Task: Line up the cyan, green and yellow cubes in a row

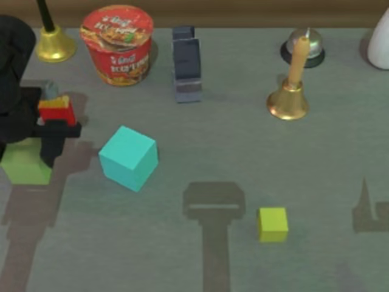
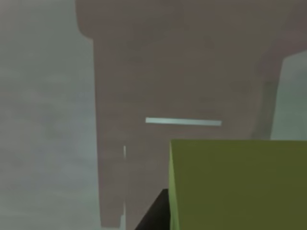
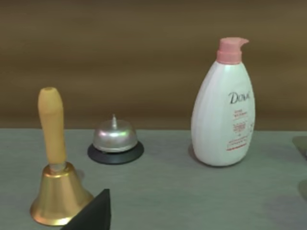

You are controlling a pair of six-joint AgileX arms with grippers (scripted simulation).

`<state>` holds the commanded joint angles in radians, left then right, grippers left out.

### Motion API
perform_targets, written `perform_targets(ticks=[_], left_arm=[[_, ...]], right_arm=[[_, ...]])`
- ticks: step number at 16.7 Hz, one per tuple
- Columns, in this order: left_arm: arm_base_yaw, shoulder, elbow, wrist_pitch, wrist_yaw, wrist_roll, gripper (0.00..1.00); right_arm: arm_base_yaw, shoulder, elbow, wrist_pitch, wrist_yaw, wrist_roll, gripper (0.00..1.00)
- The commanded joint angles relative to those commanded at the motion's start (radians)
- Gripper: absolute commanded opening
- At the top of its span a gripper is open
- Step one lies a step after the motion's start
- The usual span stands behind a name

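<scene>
At table's left, matte green cube (image 1: pixel 24 163)

My top camera looks down at a slant on the worktop (image 1: pixel 243 152). My left wrist camera sits very close over the green cube (image 2: pixel 240 184). My right wrist camera faces level across the worktop toward the wooden-handled bell (image 3: pixel 55 191), shared with the top view.

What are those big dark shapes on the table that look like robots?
Shadows. In the top view the left arm over the green cube throws a long one down the table; another lies beside the yellow cube. In the left wrist view a wide shadow fills the table behind the green cube.
</scene>
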<state>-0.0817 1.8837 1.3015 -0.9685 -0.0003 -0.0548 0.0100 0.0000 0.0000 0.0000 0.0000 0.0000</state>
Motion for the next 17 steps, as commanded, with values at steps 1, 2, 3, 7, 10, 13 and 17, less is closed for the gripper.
perform_targets(ticks=[1, 2, 3, 7, 10, 13, 17], left_arm=[[0.000, -0.001, 0.001, -0.001, 0.000, 0.000, 0.00], [0.000, -0.001, 0.001, -0.001, 0.000, 0.000, 0.00], [-0.005, 0.003, -0.002, 0.002, 0.000, 0.002, 0.00], [-0.075, 0.040, 0.052, -0.024, -0.002, -0.068, 0.00], [-0.226, 0.101, 0.147, -0.071, -0.004, -0.224, 0.00], [-0.425, 0.167, 0.255, -0.126, -0.006, -0.437, 0.00], [-0.665, 0.230, 0.381, -0.183, -0.009, -0.693, 0.00]], right_arm=[[0.000, 0.000, 0.000, 0.000, 0.000, 0.000, 1.00], [0.000, 0.000, 0.000, 0.000, 0.000, 0.000, 1.00], [0.000, 0.000, 0.000, 0.000, 0.000, 0.000, 1.00], [0.000, 0.000, 0.000, 0.000, 0.000, 0.000, 1.00], [0.000, 0.000, 0.000, 0.000, 0.000, 0.000, 1.00], [0.000, 0.000, 0.000, 0.000, 0.000, 0.000, 1.00], [0.000, 0.000, 0.000, 0.000, 0.000, 0.000, 1.00]])
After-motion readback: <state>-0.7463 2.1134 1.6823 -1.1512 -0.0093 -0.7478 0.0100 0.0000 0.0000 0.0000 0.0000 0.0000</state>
